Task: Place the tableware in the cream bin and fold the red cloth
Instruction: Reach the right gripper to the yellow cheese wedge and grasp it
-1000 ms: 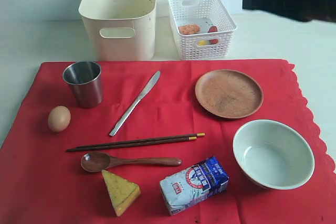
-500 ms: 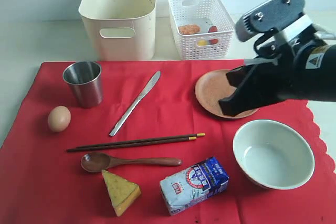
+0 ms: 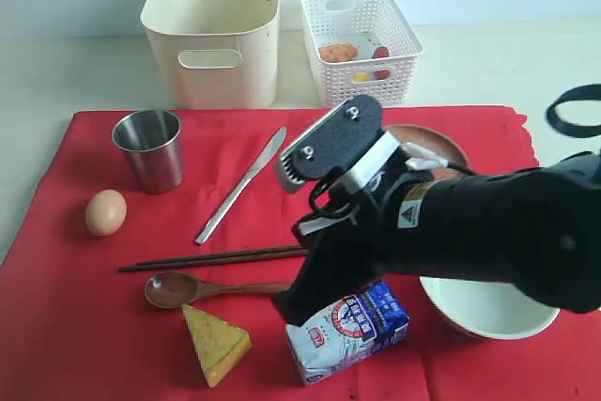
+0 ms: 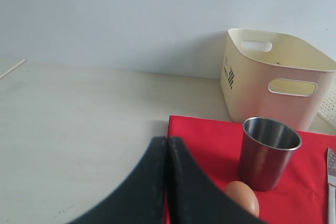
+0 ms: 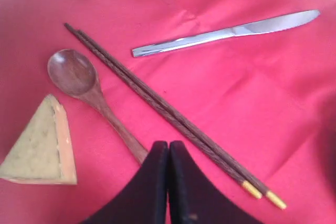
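Right hand [image 5: 168, 148], shut and empty, is poised above the brown wooden spoon [image 5: 73, 74]; tableware collection is judged underway, so opening is required first.

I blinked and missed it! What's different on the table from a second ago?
The right gripper swung in from the far right and now sits over the wooden spoon handle, jaws shut, holding nothing. Everything on the red cloth stayed put.
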`<state>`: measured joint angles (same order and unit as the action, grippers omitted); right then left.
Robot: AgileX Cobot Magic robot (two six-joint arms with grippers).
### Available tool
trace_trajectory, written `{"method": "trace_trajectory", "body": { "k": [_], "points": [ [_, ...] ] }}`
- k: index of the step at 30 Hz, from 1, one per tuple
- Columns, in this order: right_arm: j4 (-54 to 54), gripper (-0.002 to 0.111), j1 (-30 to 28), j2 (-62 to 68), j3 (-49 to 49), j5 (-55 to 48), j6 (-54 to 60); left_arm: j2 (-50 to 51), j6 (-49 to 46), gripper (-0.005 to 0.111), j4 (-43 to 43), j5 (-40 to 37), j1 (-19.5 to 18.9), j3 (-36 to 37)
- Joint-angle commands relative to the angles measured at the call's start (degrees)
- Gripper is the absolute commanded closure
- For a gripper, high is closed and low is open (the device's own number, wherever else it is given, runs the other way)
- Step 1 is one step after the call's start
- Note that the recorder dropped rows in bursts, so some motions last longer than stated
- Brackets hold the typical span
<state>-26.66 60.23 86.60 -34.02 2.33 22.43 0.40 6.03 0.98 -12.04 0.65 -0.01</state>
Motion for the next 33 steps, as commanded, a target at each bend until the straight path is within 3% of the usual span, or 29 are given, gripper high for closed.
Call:
{"method": "trace_trajectory", "body": {
  "k": [1, 8, 17, 33],
  "points": [
    [-0.8, 0.095, 4.1, 4.5, -3.1, 2.4, 0.5, -0.4, -0.1, 0.104, -0.3, 0.2, -0.1, 0.0],
    [-0.8, 0.058, 8.7, 10.7, -8.5, 0.7, 0.0, -0.4, -0.1, 0.104, -0.3, 0.2, -0.1, 0.0],
    [-0.4, 0.029, 9.1, 16.3, -14.7, -8.2, 0.1, -0.4, -0.1, 0.104, -0.3, 0.2, -0.1, 0.0],
    [-0.2, 0.028, 9.1, 25.2, -22.1, -16.3, 5.0, -0.4, -0.1, 0.104, -0.3, 0.2, -0.1, 0.0]
  ]
}}
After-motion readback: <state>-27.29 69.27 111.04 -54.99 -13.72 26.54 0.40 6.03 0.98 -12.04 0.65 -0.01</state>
